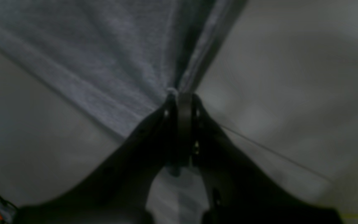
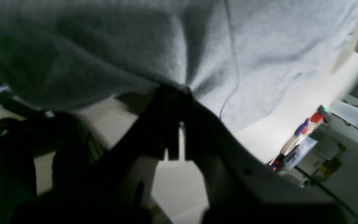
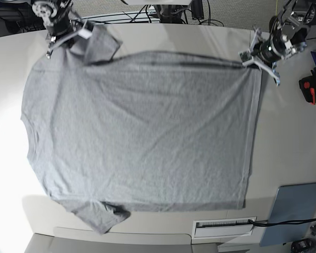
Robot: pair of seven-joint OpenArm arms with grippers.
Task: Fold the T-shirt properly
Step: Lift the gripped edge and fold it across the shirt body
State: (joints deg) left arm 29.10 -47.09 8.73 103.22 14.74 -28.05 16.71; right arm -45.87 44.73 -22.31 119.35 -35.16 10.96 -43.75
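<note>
The grey T-shirt (image 3: pixel 137 132) lies spread over the table (image 3: pixel 289 132) with its plain side up, hem to the right, one sleeve at the far left and the other at the near edge. At the far right my left gripper (image 3: pixel 251 59) is shut on the hem corner. The left wrist view shows the jaws pinched together on the T-shirt (image 1: pixel 104 62) at the left gripper (image 1: pixel 180 93). My right gripper (image 3: pixel 81 32) is shut on the cloth by the far-left sleeve. In the right wrist view the T-shirt (image 2: pixel 259 46) bunches at the right gripper (image 2: pixel 172 88). No lettering shows.
A blue-grey flat pad (image 3: pixel 292 211) lies at the near right corner, with a white labelled slot (image 3: pixel 224 226) beside it. A red and black tool (image 3: pixel 310 87) sits at the right edge. Cables (image 3: pixel 168 13) run along the back.
</note>
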